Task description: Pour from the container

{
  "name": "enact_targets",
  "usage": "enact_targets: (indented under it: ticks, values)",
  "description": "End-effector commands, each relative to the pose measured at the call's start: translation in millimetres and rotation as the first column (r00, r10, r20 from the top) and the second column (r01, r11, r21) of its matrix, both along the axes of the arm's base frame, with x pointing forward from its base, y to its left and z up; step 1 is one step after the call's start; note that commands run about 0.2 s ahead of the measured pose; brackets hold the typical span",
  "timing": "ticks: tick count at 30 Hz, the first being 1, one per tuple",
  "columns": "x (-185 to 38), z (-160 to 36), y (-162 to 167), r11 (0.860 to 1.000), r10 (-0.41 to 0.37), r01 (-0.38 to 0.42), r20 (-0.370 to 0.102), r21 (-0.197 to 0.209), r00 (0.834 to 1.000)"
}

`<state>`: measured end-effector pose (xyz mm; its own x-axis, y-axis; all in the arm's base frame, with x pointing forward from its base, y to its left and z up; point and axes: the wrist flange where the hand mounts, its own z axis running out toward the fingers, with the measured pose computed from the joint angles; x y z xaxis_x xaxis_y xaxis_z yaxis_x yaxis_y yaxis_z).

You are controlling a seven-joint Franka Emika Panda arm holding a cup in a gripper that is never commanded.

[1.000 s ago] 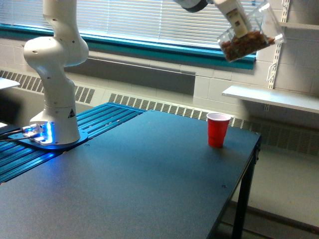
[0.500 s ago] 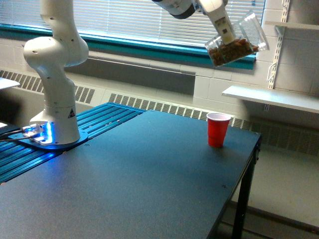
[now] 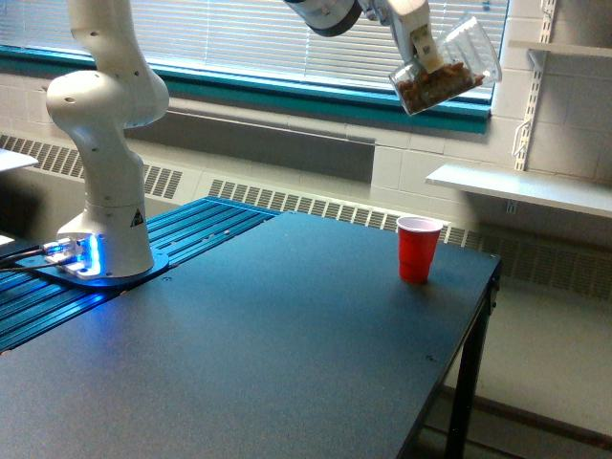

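End effector (image 3: 421,48) grips container (image 3: 446,78), mouth tilted up-right.

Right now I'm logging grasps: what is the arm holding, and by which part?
The clear container of brown bits, tilted high above the red cup. The fingers clamp its side wall.

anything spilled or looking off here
No spill shows on the table. The clear container is held tilted high in the gripper, brown bits piled at its lower side. The red cup stands upright below.
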<state>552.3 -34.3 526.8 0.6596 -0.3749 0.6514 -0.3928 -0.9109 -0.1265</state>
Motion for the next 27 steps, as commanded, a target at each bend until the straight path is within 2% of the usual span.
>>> enact_targets:
  ticks: [1,8,10,12,19,27]
  values:
    - [-10,-5.9,36,0.994,0.103,-0.104,-0.008,-0.036,0.995]
    - [-26,-12.0,72,0.983,0.177,-0.178,-0.027,-0.045,0.984]
    - [-16,-16.3,70,0.974,0.218,-0.220,-0.040,-0.049,0.975]
    - [-14,-16.7,82,0.970,0.237,-0.239,-0.039,-0.049,0.971]
    - [-31,-27.5,114,0.950,0.302,-0.305,-0.057,-0.064,0.952]
    - [-44,-39.6,135,0.926,0.362,-0.369,-0.090,-0.082,0.928]
